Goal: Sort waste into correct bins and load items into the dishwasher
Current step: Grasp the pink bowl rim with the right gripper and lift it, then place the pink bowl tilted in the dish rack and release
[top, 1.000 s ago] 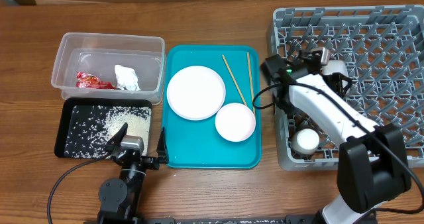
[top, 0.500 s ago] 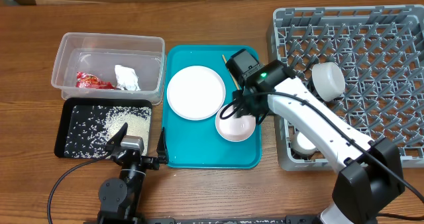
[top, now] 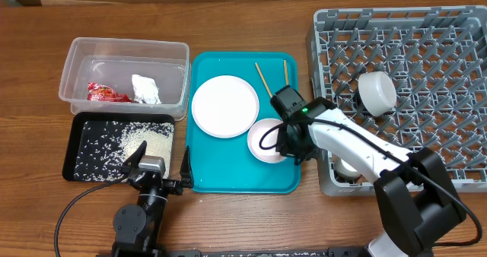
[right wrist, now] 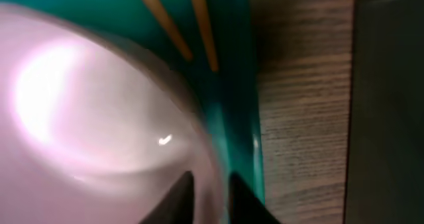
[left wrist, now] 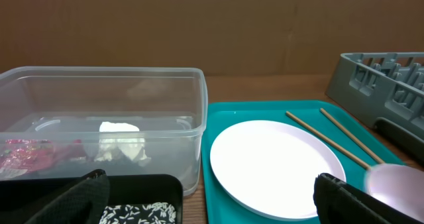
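Observation:
My right gripper (top: 290, 146) is shut on the right rim of the small white bowl (top: 265, 140) on the teal serving tray (top: 228, 169). In the right wrist view the bowl (right wrist: 86, 118) fills the left and its rim runs between the two dark fingers (right wrist: 175, 199). The large plate (top: 224, 106) and two chopsticks (top: 268, 90) lie on the same tray. Another white bowl (top: 377, 91) rests in the grey dish rack (top: 426, 44). The red wrapper (top: 106, 94) and tissue (top: 146, 90) lie in the clear tub (top: 76, 48); rice (top: 148, 141) covers the black tray (top: 84, 120). My left gripper (top: 161, 163) stands open.
In the left wrist view the tub (left wrist: 192, 118) and black tray (left wrist: 142, 184) are close in front, with the plate (left wrist: 275, 164) to their right. A strip of bare wood (right wrist: 301, 118) separates the teal tray's edge (right wrist: 232, 85) from the rack (right wrist: 391, 105).
My right arm swung from the rack to the teal tray, leaving a bowl in the rack. It came down on the small bowl and closed on its rim. The left arm stayed still.

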Controlling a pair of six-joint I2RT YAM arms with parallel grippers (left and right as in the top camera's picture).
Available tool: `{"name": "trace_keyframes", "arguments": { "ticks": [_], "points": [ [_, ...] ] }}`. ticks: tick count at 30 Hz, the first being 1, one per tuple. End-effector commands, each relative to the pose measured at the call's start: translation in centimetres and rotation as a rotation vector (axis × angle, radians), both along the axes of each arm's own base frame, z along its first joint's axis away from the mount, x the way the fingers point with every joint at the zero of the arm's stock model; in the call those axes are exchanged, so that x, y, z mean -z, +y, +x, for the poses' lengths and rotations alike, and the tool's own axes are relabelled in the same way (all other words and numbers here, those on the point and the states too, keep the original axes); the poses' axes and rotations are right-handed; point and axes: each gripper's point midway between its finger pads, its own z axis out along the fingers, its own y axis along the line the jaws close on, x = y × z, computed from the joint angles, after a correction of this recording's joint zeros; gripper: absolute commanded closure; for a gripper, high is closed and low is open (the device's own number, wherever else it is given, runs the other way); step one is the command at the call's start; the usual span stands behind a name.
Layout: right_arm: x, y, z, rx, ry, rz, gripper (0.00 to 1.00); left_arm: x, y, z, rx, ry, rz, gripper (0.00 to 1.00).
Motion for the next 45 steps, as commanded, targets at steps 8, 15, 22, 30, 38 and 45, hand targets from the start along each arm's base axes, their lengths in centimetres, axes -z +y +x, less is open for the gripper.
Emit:
{"name": "trace_keyframes", "arguments": {
  "ticks": [8,15,22,30,38,45],
  "points": [
    [-8.6,-1.8,3.5,0.007,-0.264,-0.071,0.96,0.0,0.2,0.0,-0.007,-0.003,-0.008,0.00],
    [-24.7,-13.8,6.7,0.277,-0.897,-0.626,0.96,0.0,0.2,0.0,-0.008,-0.003,-0.007,0.00],
    [-28.8,-22.6,5.5,0.503,-0.942,-0.987,0.96,0.0,0.2,0.0,-0.008,-0.003,-0.008,0.00],
    [-23.7,-31.8,5.6,0.687,-0.674,-0.995,0.96,0.0,0.2,0.0,-0.007,-0.003,-0.007,0.00],
    [-18.6,-37.4,5.3,0.729,-0.454,-1.032,0.96,0.0,0.2,0.0,-0.007,-0.003,-0.007,0.00],
    [-15.4,-39.5,5.4,0.703,-0.334,-1.079,0.96,0.0,0.2,0.0,-0.007,-0.003,-0.008,0.00]
  ]
}}
